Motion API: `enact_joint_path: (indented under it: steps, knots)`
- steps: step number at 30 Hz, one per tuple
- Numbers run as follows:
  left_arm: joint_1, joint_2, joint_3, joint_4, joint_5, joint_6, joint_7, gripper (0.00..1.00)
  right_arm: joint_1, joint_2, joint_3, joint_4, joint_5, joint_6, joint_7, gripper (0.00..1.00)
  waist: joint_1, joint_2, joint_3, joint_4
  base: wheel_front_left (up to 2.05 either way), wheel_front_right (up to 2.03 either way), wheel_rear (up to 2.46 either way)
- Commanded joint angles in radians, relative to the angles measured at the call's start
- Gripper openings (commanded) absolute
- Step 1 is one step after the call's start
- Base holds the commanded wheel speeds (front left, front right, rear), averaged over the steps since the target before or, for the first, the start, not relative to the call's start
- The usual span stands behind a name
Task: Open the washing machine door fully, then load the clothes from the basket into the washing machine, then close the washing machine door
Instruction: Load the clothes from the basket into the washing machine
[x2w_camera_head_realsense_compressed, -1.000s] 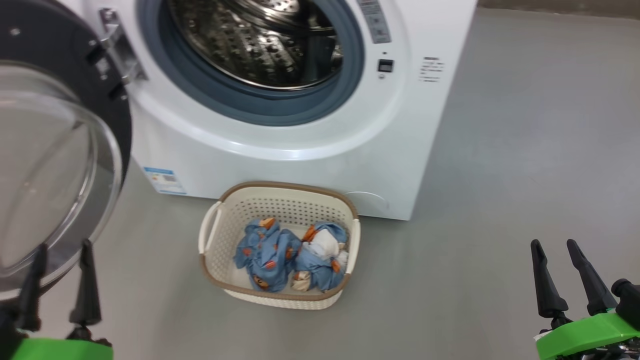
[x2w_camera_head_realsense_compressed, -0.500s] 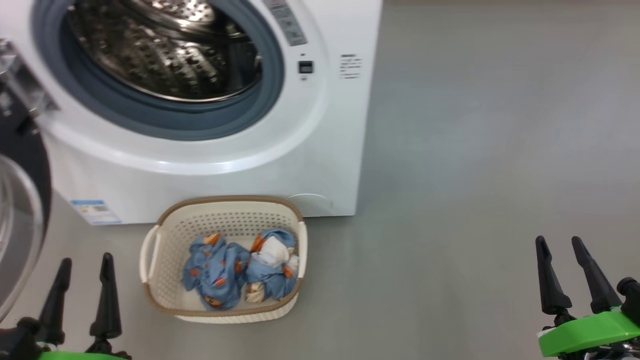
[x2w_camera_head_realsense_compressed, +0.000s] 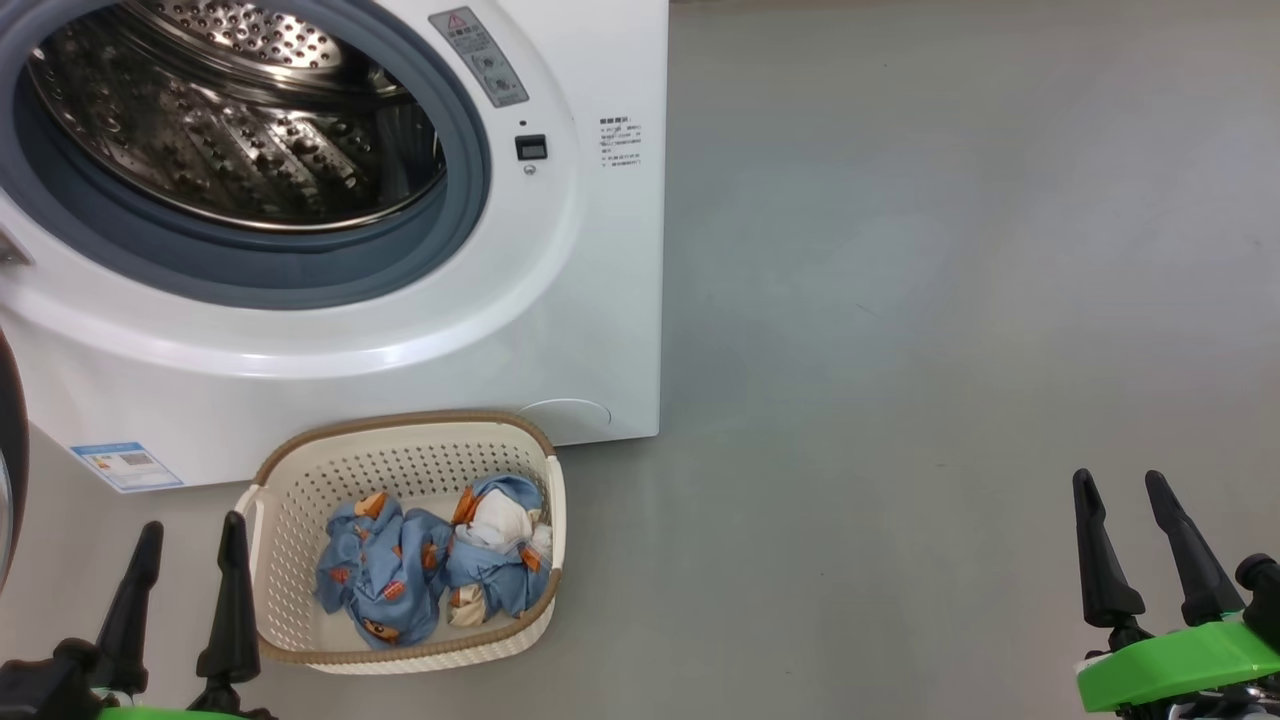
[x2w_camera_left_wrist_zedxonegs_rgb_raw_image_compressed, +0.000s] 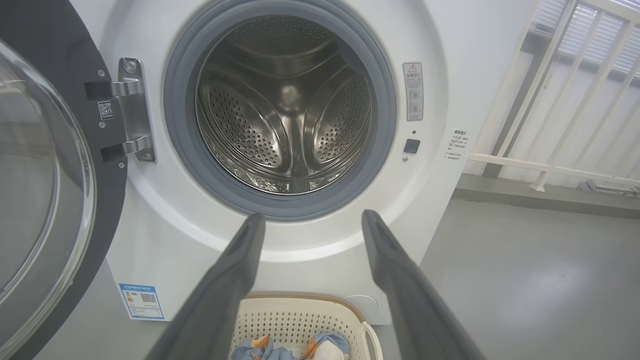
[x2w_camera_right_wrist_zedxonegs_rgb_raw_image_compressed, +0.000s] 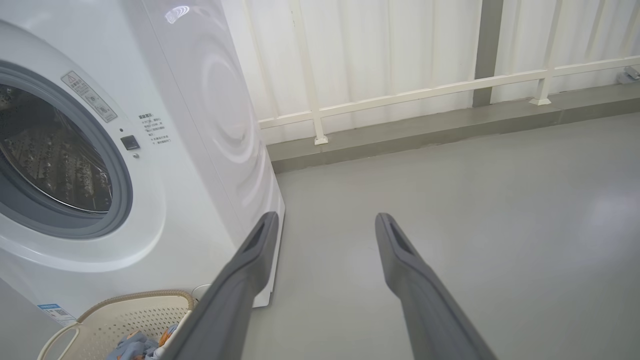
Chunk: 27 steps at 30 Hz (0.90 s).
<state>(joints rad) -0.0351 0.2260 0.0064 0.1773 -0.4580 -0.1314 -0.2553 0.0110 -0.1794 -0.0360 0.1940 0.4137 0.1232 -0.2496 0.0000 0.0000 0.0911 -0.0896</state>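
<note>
Grippers parked low, both empty. L gripper (x2w_camera_head_realsense_compressed: 193, 520) sits at lower left of head view, its 2 dark fingers pointing up-frame and spread wide apart w/ nothing between them. Its inner finger appears just beside the left handle of the basket (x2w_camera_head_realsense_compressed: 405, 420). R gripper (x2w_camera_head_realsense_compressed: 1117, 474) sits at lower right on a green mount, fingers likewise apart and empty, over bare grey floor (x2w_camera_head_realsense_compressed: 900, 350) and well away from the basket.

Washing machine (x2w_camera_head_realsense_compressed: 560, 300) fills upper left of head view, w/ steel drum (x2w_camera_head_realsense_compressed: 230, 130) exposed inside grey gasket (x2w_camera_head_realsense_compressed: 460, 200). Washing machine door (x2w_camera_left_wrist_zedxonegs_rgb_raw_image_compressed: 50, 175) is swung open on its hinge at left of L wrist view, black rim and clear bowl facing the cam. Basket stands on the floor touching or just short of the machine's front, at lower centre-left. Clothes (x2w_camera_head_realsense_compressed: 430, 565), 2 blue printed bundles, lie side by side inside it. Blue label (x2w_camera_head_realsense_compressed: 125, 465) shows at the machine's lower left corner. R wrist view looks past the machine's side to a white railing (x2w_camera_right_wrist_zedxonegs_rgb_raw_image_compressed: 400, 95).

Vs 1 s ago: the whole head view has slid, so the cam swung. Machine and basket now sit further left in frame, and the door is cut to a dark sliver at the left edge. Basket and clothes keep their spot relative to the machine. L gripper appears further right in frame, R gripper about where it was, both spread as before.
</note>
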Motion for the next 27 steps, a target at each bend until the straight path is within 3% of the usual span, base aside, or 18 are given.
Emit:
enact_joint_path:
  steps: [1,10,27]
  knots:
    - [-0.004,0.021,0.034,-0.012,-0.002,0.001,-0.006,1.00,-0.011,-0.013,0.018,-0.027,-0.010,0.008,-0.012,1.00,0.0000,0.0000,0.001,0.000,0.00,0.00,0.00]
    - [-0.023,0.036,0.011,0.017,-0.039,0.001,-0.006,1.00,-0.021,-0.008,0.020,-0.025,-0.010,0.008,-0.012,1.00,0.0000,0.0000,0.010,0.003,0.07,-0.28,0.20]
    - [-0.040,0.033,-0.025,0.001,-0.017,0.001,-0.006,1.00,-0.027,-0.005,0.027,-0.021,-0.006,0.008,-0.012,1.00,0.0000,0.0000,0.019,0.015,0.74,-1.54,0.81]
